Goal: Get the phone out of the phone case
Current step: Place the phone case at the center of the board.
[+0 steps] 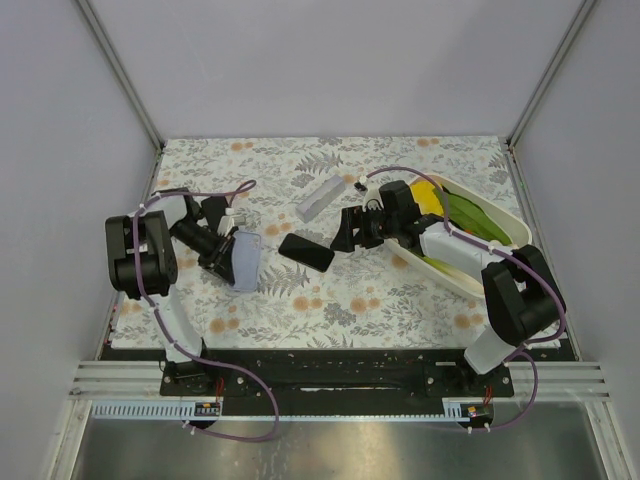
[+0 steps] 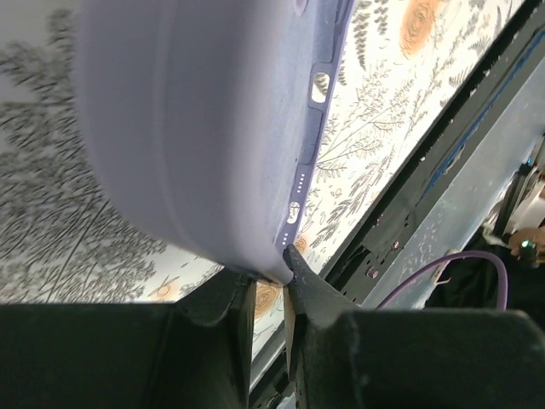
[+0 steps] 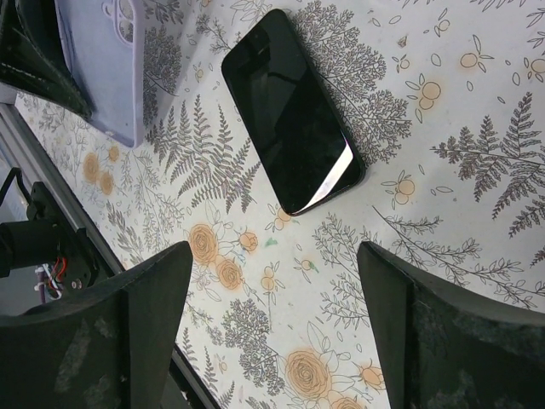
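Note:
The black phone [image 1: 306, 251] [image 3: 294, 111] lies flat and bare on the floral table, screen up, outside the case. My left gripper [image 1: 228, 255] [image 2: 268, 273] is shut on the edge of the lavender phone case [image 1: 245, 262] [image 2: 204, 128], holding it tilted above the table to the left of the phone. That case [image 3: 106, 60] also shows at the upper left of the right wrist view. Just right of the phone, my right gripper [image 1: 345, 232] [image 3: 274, 256] hangs open over bare tablecloth with nothing between its fingers.
A grey rectangular block [image 1: 320, 198] lies behind the phone. A white oval tray [image 1: 505, 225] with a yellow item [image 1: 428, 195] and a green item [image 1: 470, 215] sits at the right, under the right arm. The black base rail [image 1: 340, 365] runs along the near edge.

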Controlling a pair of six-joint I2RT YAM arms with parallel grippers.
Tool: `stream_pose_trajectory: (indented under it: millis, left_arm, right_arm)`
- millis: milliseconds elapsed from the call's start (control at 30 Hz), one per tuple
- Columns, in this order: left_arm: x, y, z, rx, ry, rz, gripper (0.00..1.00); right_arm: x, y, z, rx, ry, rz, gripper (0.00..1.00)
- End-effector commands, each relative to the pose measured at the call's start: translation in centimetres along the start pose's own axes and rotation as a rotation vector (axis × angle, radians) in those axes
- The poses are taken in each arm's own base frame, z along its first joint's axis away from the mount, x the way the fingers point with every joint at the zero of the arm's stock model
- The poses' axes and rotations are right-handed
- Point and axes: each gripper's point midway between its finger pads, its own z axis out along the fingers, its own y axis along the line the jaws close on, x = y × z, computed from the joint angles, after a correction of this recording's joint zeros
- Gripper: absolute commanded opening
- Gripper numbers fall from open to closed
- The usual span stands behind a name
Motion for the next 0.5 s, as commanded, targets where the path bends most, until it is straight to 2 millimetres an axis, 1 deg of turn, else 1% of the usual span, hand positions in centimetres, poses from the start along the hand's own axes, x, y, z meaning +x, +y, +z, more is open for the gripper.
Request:
stream_pose_trajectory:
  millis: [0,33,267,333,467]
  left_arm:
    - [-0.9,0.9,-1.5,-0.054,-0.028,-0.071,0.08]
    - [-0.8,1.0,-1.4,-0.056,-0.022,-0.084,0.11]
    - [0.3,1.1,0.1,0.011,0.031,-0.184,0.13]
    - [0.5,1.3,0.4,0.007,0.033,-0.194,0.14]
    - [0.8,1.7,0.7,-0.015,0.042,-0.204,0.25]
  right_arm:
    - [-1.2,0.7,-0.8,-0.010,-0.042,-0.013,0.88]
    - [-1.2,0.7,-0.8,-0.010,-0.042,-0.011,0.88]
    - [-1.1,0.7,-0.9,-0.011,-0.042,-0.016,0.88]
    - [-1.1,0.8,-1.0,-0.012,-0.044,-0.022,0.88]
    - [-1.4,0.6,-0.9,-0.005,-0.047,-0.037,0.89]
